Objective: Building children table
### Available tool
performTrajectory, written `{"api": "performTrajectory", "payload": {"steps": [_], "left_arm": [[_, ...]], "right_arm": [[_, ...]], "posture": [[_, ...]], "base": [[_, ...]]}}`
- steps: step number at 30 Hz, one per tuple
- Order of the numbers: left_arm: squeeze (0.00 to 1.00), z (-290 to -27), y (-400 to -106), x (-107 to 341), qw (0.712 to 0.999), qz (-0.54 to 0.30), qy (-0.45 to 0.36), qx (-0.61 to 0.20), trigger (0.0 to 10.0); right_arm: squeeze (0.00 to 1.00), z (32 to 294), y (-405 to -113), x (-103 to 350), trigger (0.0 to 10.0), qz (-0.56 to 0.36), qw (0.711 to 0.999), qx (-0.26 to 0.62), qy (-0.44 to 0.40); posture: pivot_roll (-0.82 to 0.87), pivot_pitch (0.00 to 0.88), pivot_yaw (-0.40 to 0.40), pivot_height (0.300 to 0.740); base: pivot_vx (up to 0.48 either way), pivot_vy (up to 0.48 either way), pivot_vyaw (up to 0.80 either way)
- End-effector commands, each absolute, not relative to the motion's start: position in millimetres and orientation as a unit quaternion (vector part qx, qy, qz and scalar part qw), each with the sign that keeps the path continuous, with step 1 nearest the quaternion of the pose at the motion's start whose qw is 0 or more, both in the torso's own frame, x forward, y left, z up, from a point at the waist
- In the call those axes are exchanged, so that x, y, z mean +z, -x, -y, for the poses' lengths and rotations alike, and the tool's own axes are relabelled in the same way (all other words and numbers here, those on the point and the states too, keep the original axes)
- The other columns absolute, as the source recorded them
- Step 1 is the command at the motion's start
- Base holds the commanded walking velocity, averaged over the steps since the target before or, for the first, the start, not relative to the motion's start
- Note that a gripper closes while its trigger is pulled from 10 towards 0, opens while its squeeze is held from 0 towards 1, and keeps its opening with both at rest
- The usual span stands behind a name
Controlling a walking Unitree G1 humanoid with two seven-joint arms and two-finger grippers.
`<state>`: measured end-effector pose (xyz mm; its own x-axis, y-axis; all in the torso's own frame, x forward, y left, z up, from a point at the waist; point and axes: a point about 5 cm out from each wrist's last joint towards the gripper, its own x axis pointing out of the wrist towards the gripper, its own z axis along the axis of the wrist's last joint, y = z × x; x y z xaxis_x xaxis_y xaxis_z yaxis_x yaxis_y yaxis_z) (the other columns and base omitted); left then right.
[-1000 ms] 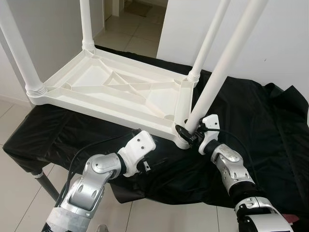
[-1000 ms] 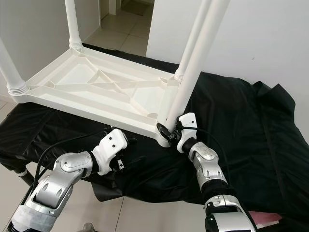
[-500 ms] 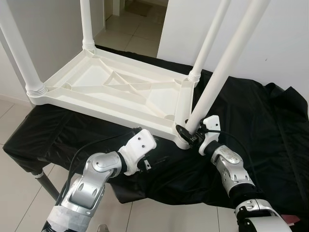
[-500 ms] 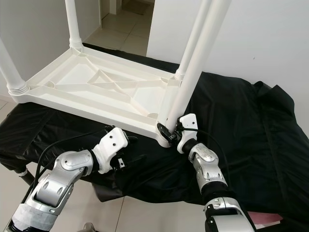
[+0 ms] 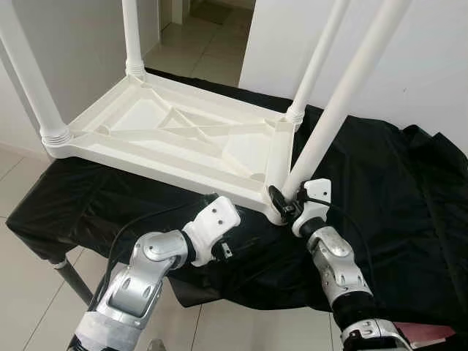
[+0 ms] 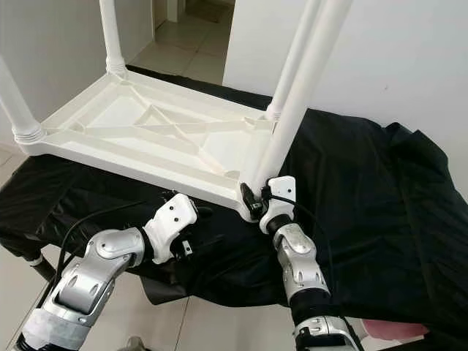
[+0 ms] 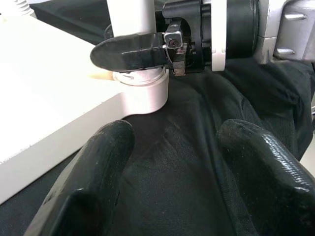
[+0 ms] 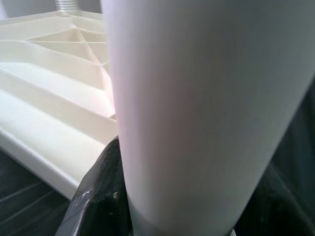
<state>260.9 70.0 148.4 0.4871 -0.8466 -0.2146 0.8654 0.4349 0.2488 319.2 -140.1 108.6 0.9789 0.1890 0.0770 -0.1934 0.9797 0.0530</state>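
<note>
An upturned white plastic table lies on a black cloth, its legs pointing up. My right gripper is shut on the near right leg just above its round socket at the table's front corner. Up close, that leg has one black finger pressed to its side. My left gripper is open and holds nothing. It sits low over the cloth just in front of that corner, pointing at the socket. Its white wrist lies by the table's front rim.
The other three legs stand in their corners: back right, back left, near left. The cloth-covered bench ends just before my arms, with a metal leg and tiled floor below. A white wall rises behind.
My right forearm has swung leftward while its gripper stays on the leg's base. The left gripper has crept slightly closer to the table's corner.
</note>
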Motion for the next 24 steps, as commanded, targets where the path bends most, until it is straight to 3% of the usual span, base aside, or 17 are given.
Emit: {"api": "performTrajectory", "payload": {"steps": [1,8,9,16,17,24], "left_arm": [[0.00,-67,-261,146,0.859,-0.028,-0.159,-0.485,10.0],[0.00,-65,-260,145,0.860,-0.028,-0.157,-0.485,10.0],[0.00,-65,-260,145,0.860,-0.028,-0.155,-0.485,10.0],[0.00,-63,-260,144,0.857,-0.029,-0.152,-0.491,10.0],[0.00,-62,-261,144,0.856,-0.030,-0.152,-0.493,10.0],[0.00,-60,-262,144,0.852,-0.028,-0.153,-0.499,10.0]], "right_arm": [[0.00,152,-314,99,10.0,0.009,0.999,0.040,-0.019],[0.00,138,-308,98,10.0,0.005,1.000,0.002,-0.026],[0.00,127,-306,100,10.0,0.005,0.999,-0.002,-0.039],[0.00,124,-303,104,10.0,0.010,0.999,-0.007,-0.040],[1.00,125,-302,105,10.0,0.015,0.999,0.001,-0.042],[1.00,125,-295,112,10.0,0.033,0.998,0.024,-0.041]], "posture": [[0.08,0.052,-0.136,0.740],[0.08,0.057,-0.146,0.740],[0.08,0.057,-0.146,0.740],[0.06,0.059,-0.133,0.740],[0.05,0.063,-0.128,0.740],[0.03,0.059,-0.122,0.740]], "base": [[0.000,0.000,0.00],[0.000,0.000,0.00],[0.000,0.000,0.00],[0.000,0.000,0.00],[0.000,0.000,0.00],[0.000,0.000,0.00]]}}
